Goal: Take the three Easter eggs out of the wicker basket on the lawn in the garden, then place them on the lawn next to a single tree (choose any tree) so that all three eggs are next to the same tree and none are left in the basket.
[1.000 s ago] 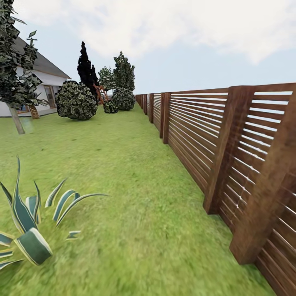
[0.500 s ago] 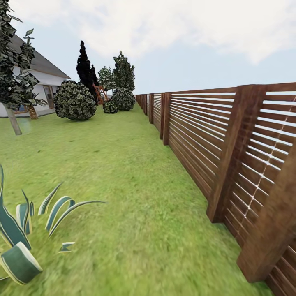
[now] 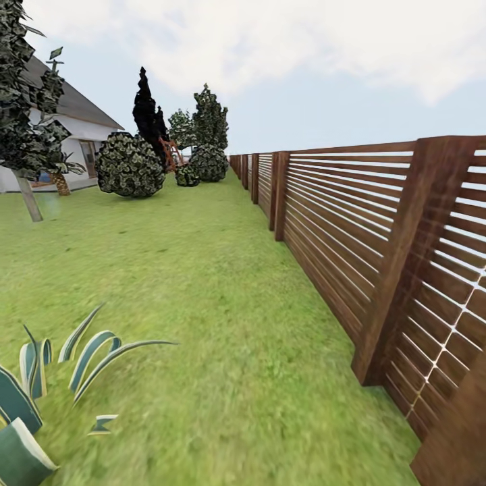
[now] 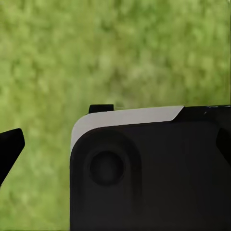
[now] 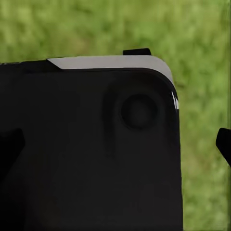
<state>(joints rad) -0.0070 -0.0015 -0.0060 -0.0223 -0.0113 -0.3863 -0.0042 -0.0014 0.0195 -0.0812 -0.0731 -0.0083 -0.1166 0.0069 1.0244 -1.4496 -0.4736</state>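
Green lawn point(image 3: 202, 283) beside slatted fence point(image 3: 351, 223)

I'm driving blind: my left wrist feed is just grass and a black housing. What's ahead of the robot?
Observer: The lawn runs ahead, with a slatted wooden fence along the right side.
Operator: Any tree to aim for?
Observer: Yes, a tree with a pale trunk stands on the left, before a white house.
Operator: Anything close by?
Observer: A striped spiky plant, low at the head view's left.
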